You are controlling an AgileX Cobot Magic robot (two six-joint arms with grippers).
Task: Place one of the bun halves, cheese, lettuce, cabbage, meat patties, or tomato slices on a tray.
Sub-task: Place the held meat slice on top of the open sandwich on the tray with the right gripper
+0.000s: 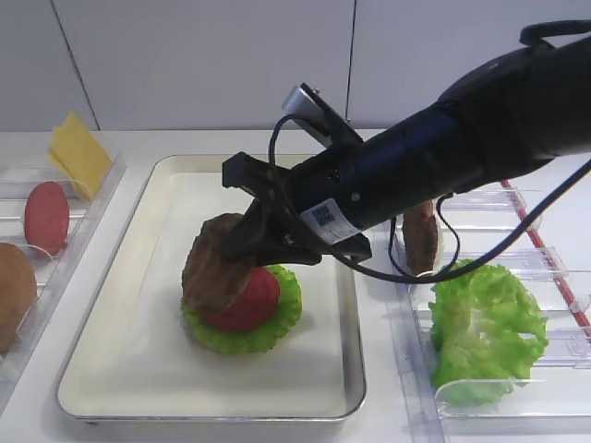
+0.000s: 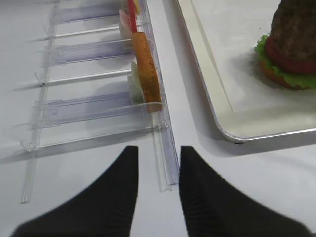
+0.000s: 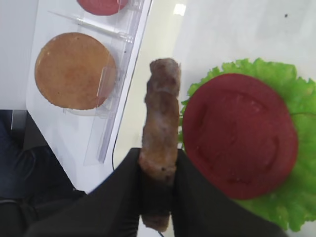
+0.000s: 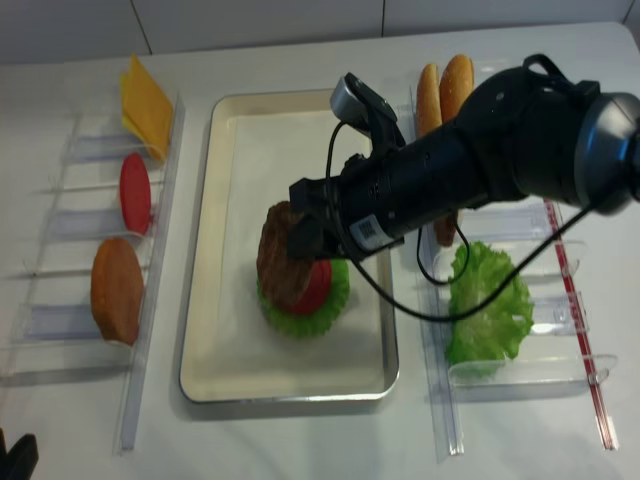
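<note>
My right gripper (image 1: 251, 231) reaches across over the tray (image 1: 138, 351) and is shut on a meat patty (image 1: 214, 263). The patty hangs tilted on edge at the left side of a stack. In the right wrist view it stands edge-on (image 3: 160, 123) between the black fingers (image 3: 197, 197). The stack is a tomato slice (image 1: 254, 300) on frilly lettuce (image 1: 277, 323), with a tan bun half (image 2: 276, 79) showing underneath. The patty's lower edge is at the tomato's left rim; I cannot tell whether they touch. My left gripper (image 2: 158, 168) is open and empty above the table, at the near end of the left bin (image 2: 165, 163).
The left clear bin holds cheese (image 1: 78, 152), a tomato slice (image 1: 46, 217) and a bun half (image 1: 14, 295). The right bin holds lettuce (image 1: 485, 328), another patty (image 1: 422, 235) and bun halves (image 4: 445, 90). The right arm's black cable (image 1: 406, 272) droops over the tray's right rim.
</note>
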